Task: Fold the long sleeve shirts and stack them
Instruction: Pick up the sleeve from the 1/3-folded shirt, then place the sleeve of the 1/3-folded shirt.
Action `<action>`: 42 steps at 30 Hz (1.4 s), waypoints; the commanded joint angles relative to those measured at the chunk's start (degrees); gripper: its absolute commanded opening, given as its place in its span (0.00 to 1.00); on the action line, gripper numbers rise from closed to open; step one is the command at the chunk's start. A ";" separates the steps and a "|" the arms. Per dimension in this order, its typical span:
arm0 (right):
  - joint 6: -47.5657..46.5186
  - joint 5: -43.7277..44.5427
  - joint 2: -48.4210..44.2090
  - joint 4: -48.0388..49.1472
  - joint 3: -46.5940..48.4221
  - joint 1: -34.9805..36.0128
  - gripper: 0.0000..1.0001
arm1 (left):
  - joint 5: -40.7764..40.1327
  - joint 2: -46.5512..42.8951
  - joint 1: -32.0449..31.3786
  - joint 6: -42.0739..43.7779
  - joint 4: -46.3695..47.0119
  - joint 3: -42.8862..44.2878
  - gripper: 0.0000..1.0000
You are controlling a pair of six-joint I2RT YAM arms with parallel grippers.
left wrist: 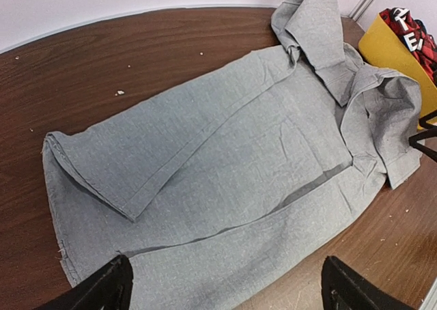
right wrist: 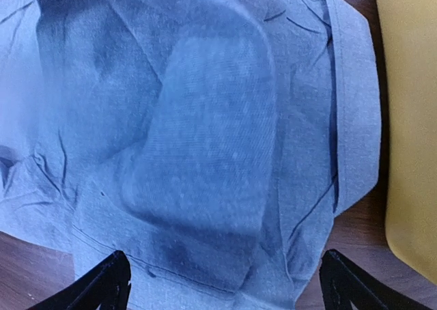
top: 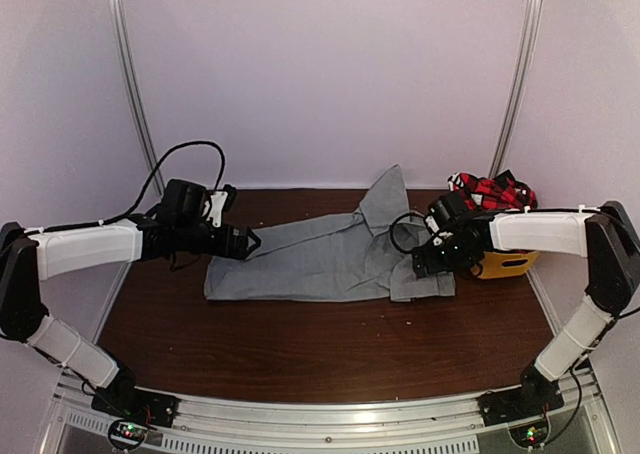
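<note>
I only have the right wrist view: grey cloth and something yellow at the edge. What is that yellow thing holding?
Observer: It's a yellow tub with a red-and-black plaid shirt piled in it.
Operator: Where's the other arm?
Observer: The left gripper is open at the grey shirt's left end, gripping nothing.
Operator: How does it lie overall?
Observer: Flat across the table, one flap pointing toward the back wall.
</note>
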 commanded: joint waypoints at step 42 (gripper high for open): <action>-4.70 13.07 17.34 -28.71 37.69 2.46 0.00 | 2.04 2.89 -1.72 -1.39 5.92 -0.19 0.98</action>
